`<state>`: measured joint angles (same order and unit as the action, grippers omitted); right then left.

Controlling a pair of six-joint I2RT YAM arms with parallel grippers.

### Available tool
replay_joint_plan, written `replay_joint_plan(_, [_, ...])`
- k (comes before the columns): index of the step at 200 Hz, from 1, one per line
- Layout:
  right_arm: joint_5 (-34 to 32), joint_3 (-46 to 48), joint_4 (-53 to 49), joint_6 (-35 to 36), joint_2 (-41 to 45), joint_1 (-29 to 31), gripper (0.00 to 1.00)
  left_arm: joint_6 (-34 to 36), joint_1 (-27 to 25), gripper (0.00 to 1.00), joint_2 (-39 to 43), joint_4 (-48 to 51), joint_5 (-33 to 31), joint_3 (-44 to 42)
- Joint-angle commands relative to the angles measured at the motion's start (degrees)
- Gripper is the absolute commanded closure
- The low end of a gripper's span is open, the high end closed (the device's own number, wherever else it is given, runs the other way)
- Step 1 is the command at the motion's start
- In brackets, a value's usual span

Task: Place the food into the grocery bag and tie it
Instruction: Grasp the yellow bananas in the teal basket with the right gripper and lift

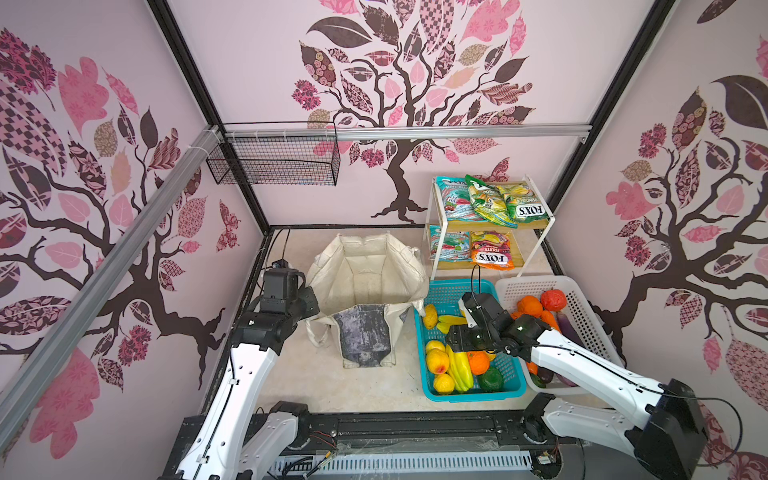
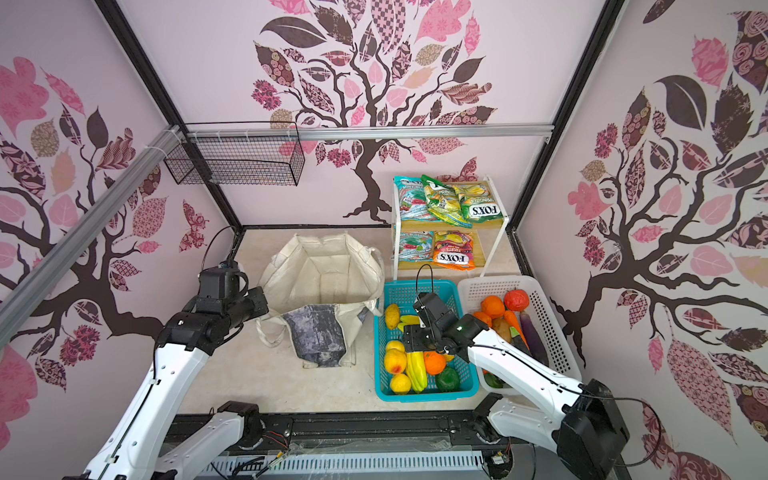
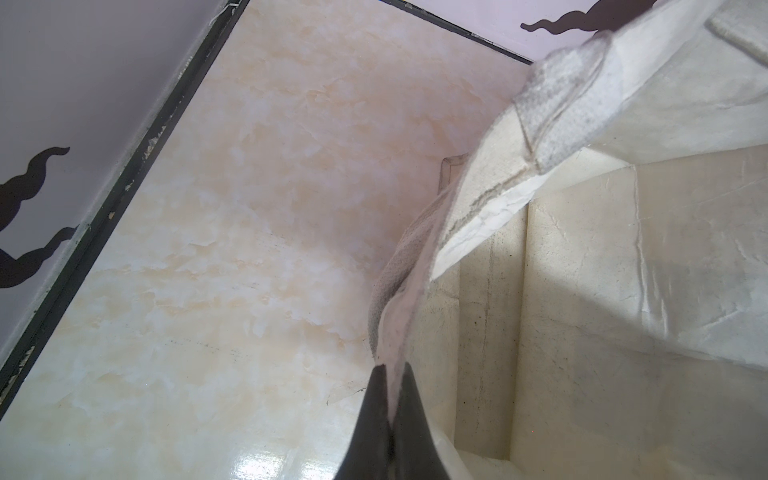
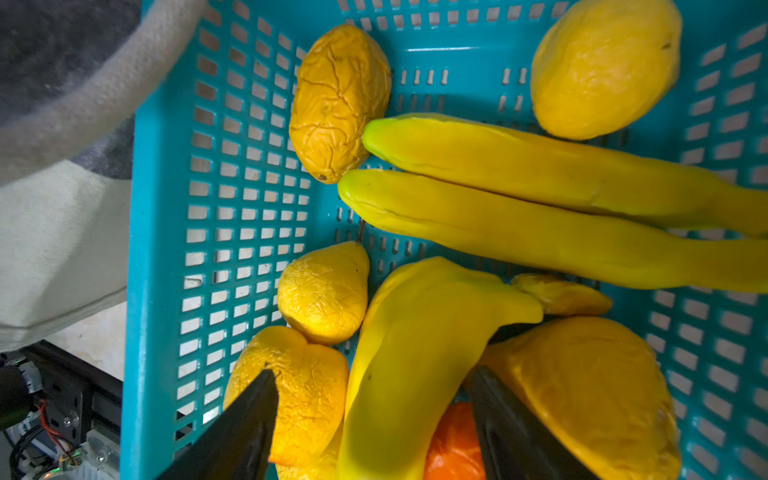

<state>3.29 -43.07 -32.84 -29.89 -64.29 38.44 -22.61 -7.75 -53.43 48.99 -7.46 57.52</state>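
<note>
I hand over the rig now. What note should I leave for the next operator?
Left gripper: shut on the rim of the grocery bag, which stands open.
Right gripper: open, jaws either side of a banana in the teal basket, not gripping yet.
Food: fruit in the teal basket, more produce in the white basket, sweet packets on the rack.
Done: no food visible in the bag.
Left: load all the food, then tie the bag.
</note>
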Motion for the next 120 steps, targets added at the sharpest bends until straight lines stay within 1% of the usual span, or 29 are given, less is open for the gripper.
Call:
replay_joint_plan(1, [1.80,0.14,2.07,-0.44,-2.83,-0.17,0.28,0.62,0.19,1.00,1.11,-0.69,-0.55,-1.65])
replay_joint_plan(31, [2.14,0.05,2.58,-1.11,-5.45,-0.14,0.28,0.65,0.19,1.00,1.13,-0.66,-0.54,-1.68])
replay_joint_plan(59, [4.00,1.30,5.17,-2.17,-6.69,-0.13,0.29,0.71,0.27,1.00,1.43,-0.72,-0.71,-1.73])
replay_joint_plan(93, [4.12,1.50,6.30,-3.04,-8.25,-0.20,0.40,0.65,0.22,1.00,1.73,-0.69,-0.88,-1.76])
replay_joint_plan(120, [2.93,0.99,5.84,-3.41,-8.75,-0.18,0.52,0.73,0.17,1.00,1.81,-0.65,-0.89,-1.78])
